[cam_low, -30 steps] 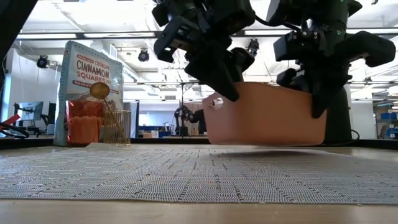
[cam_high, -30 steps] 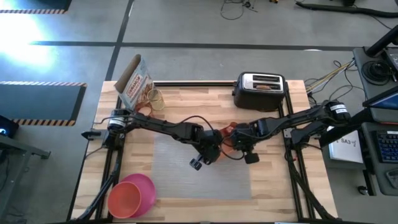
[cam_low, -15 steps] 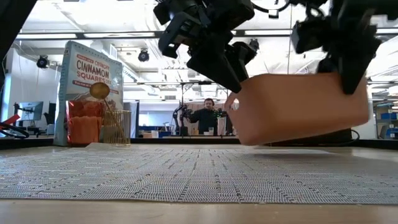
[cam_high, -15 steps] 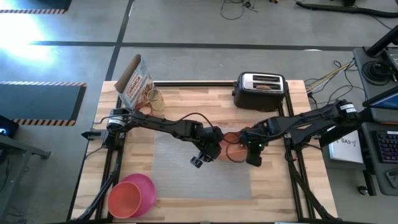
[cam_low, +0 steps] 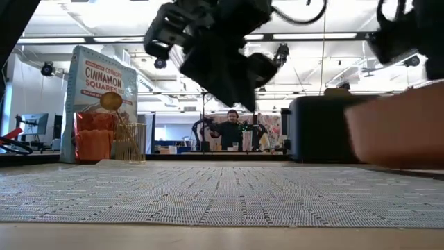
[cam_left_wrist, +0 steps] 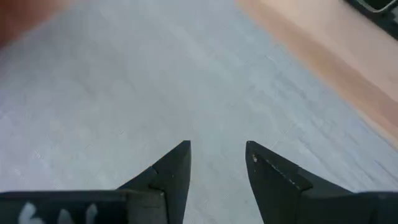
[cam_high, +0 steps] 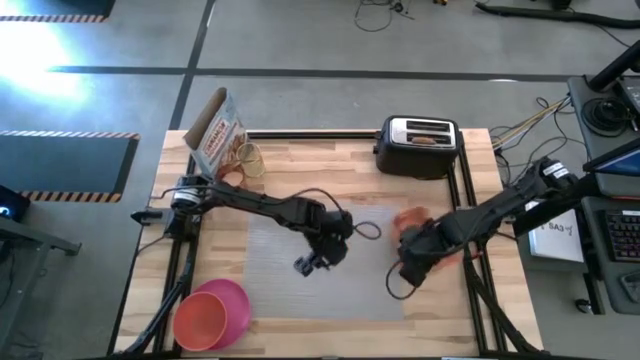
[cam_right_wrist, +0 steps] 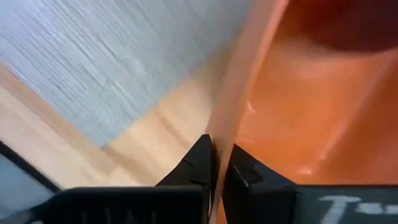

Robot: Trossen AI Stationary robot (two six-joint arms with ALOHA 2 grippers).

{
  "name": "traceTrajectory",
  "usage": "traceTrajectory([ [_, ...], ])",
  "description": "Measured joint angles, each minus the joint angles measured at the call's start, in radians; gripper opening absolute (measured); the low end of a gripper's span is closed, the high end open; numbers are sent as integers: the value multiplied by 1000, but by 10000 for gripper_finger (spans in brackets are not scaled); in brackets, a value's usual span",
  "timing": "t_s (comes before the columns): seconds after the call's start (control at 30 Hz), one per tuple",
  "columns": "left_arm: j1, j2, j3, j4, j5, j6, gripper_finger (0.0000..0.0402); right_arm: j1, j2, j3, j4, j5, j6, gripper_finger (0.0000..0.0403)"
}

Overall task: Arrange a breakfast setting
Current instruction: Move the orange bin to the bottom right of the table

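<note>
My right gripper (cam_right_wrist: 217, 155) is shut on an orange tray (cam_high: 411, 219), which hangs at the grey mat's (cam_high: 300, 290) right edge; something dark red (cam_right_wrist: 348, 25) lies inside it. My left gripper (cam_left_wrist: 217, 155) stands open above the mat's middle (cam_high: 306, 264) with nothing between its fingers. The red-orange bowl (cam_high: 200, 322) sits in the pink plate (cam_high: 236, 298) at the near left corner. A clear cup (cam_high: 249, 158) holding the gold spoon stands by the cereal box. Toast (cam_high: 425, 140) sticks in the toaster (cam_high: 418, 147). My right gripper pinches the tray's thin side wall at its rim (cam_right_wrist: 225, 127), one finger inside the tray and one outside. The fingers come from above, pointing steeply down. The tray (cam_low: 399, 135) hangs tilted below them, clear of the mat.
A cereal box (cam_high: 214, 137) stands at the far left corner. The black-and-chrome toaster (cam_low: 319, 128) is at the far right. Black frame rails (cam_high: 470, 270) run along both table sides. A person (cam_low: 232, 128) shows in the room beyond.
My right gripper has carried the tray from the mat's middle toward the table's right and near edges, rolling its wrist so the tray has turned about. The tray has drawn away from my left gripper, which stays over the mat.
</note>
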Motion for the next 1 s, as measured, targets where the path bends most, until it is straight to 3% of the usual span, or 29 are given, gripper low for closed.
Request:
traceTrajectory([
  [0.27, 3, -20, 3, -40, -41, 17, 133, 153, 34, 3, -28, 3, 305, 7],
  [0.67, 35, -35, 4, -53, -72, 12, 127, 312, 51, 7, 307, -4, 672, 8],
  [1.0, 38, -55, 5, -94, -70, 11, 127, 443, 214, 7, 525, -7, 1015, 9],
])
